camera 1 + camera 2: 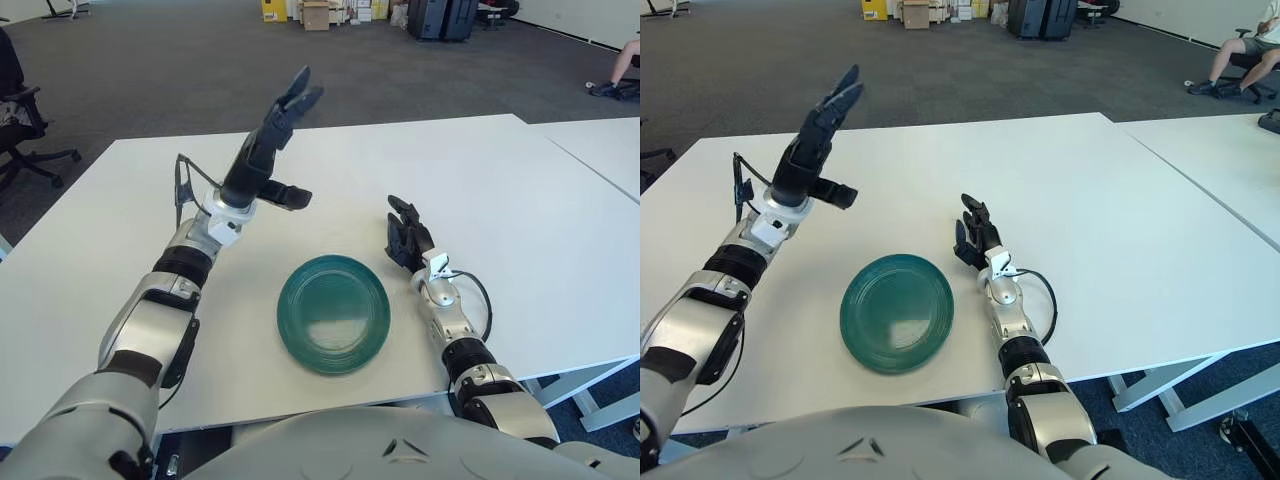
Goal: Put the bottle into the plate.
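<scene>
A dark green plate [333,313] lies on the white table [520,200] near the front, between my two arms. No bottle shows in either view. My left hand [272,135] is raised above the table, behind and left of the plate, with its fingers spread and empty. My right hand [405,237] hovers just above the table just right of the plate, fingers relaxed and empty.
A second white table [605,150] adjoins at the right. A black office chair [20,120] stands at the far left. Boxes [315,12] and dark cases [440,18] stand on the carpet far behind. A seated person's legs [620,75] show at the far right.
</scene>
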Available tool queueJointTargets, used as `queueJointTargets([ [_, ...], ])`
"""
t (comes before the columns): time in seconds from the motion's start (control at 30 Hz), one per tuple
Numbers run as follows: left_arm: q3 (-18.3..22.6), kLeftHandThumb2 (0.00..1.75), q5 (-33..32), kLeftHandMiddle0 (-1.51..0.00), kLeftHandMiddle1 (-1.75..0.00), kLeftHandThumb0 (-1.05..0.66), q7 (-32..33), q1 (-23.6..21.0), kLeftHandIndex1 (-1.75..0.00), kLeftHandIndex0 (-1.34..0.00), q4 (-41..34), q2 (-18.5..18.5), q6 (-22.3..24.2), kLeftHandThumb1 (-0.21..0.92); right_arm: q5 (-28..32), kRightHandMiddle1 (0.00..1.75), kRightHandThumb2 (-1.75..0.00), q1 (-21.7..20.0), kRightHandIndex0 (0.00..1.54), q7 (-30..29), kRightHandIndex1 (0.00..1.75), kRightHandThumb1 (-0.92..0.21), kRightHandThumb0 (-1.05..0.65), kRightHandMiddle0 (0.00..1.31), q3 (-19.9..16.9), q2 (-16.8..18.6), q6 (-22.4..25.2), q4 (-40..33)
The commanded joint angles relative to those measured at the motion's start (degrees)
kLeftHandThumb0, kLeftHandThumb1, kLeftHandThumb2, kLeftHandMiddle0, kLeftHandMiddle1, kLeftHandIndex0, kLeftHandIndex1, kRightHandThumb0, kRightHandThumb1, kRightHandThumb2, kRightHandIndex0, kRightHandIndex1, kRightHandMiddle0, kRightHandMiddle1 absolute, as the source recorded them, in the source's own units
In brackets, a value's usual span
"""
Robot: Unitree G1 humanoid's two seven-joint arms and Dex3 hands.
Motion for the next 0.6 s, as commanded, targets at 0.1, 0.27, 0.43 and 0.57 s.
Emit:
queueJointTargets([
  [0.1,4.1,0.75,-5.1,-0.04,0.00,-0.77,-4.7,0.9,-0.18,0.00,0.4,-0.9,4.4,0.92,0.5,0.48,-0.79,2.6,0.23,0.7,0.01,-0.92,-0.70,0.00,-0.1,0.1,3.7,1.6],
  [0.27,6.8,0.81,-2.9,-0.04,-0.01,-0.79,-4.1,1.4,-0.14,0.00,-0.3,-1.7,5.8,0.92,0.7,0.47,-0.79,2.7,0.23,1.1,0.01,-0.92,-0.70,0.00,-0.2,0.2,3.6,1.5],
  [0.43,8.7,0.89,-1.3,-0.04,-0.01,-0.84,-4.0,1.9,-0.12,0.00,-1.3,-2.0,7.3,0.92,0.8,0.47,-0.79,2.7,0.22,1.1,0.01,-0.92,-0.70,0.00,-0.4,0.2,3.4,1.8],
  [0.57,9.6,0.94,-1.0,-0.04,-0.01,-0.87,-4.4,2.3,-0.12,0.00,-2.3,-2.3,9.0,0.92,0.1,0.47,-0.79,2.6,0.22,0.6,0.01,-0.92,-0.71,0.00,-0.2,0.0,3.2,2.2],
])
